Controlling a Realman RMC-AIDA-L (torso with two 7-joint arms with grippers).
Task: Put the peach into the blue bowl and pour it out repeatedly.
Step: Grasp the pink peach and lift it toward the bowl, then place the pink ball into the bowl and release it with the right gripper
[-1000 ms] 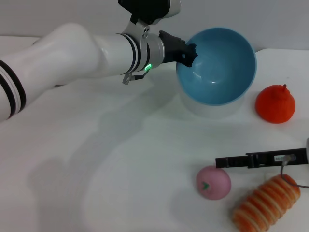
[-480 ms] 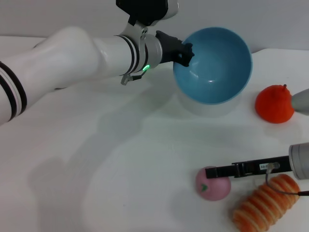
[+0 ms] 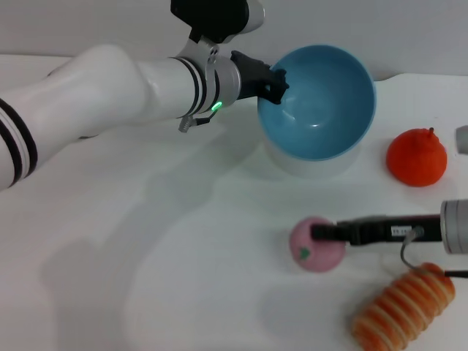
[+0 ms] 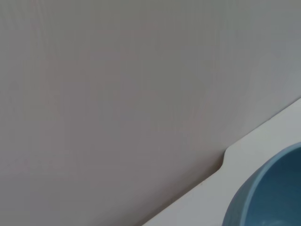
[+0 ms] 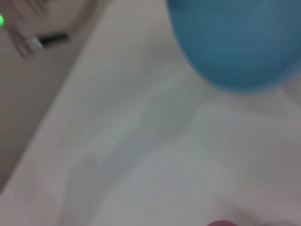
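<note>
My left gripper [image 3: 276, 80] is shut on the left rim of the blue bowl [image 3: 322, 102] and holds it tilted, with its empty inside facing me, at the back of the table. The bowl's edge also shows in the left wrist view [image 4: 268, 193] and the right wrist view [image 5: 235, 42]. The pale pink peach [image 3: 308, 248] is held in my right gripper in front of the bowl. My right gripper [image 3: 319, 234] reaches in from the right, and its black tip lies across the top of the peach.
A larger orange-red fruit [image 3: 415, 157] with a stem sits at the right, beside the bowl. An orange striped bread roll [image 3: 402, 307] lies at the front right, just below the right gripper. My left arm spans the back left of the table [image 3: 146, 241].
My right gripper has moved left until its tip is over the peach. The peach has shifted slightly away from the front edge. The left gripper and bowl have drifted slightly left.
</note>
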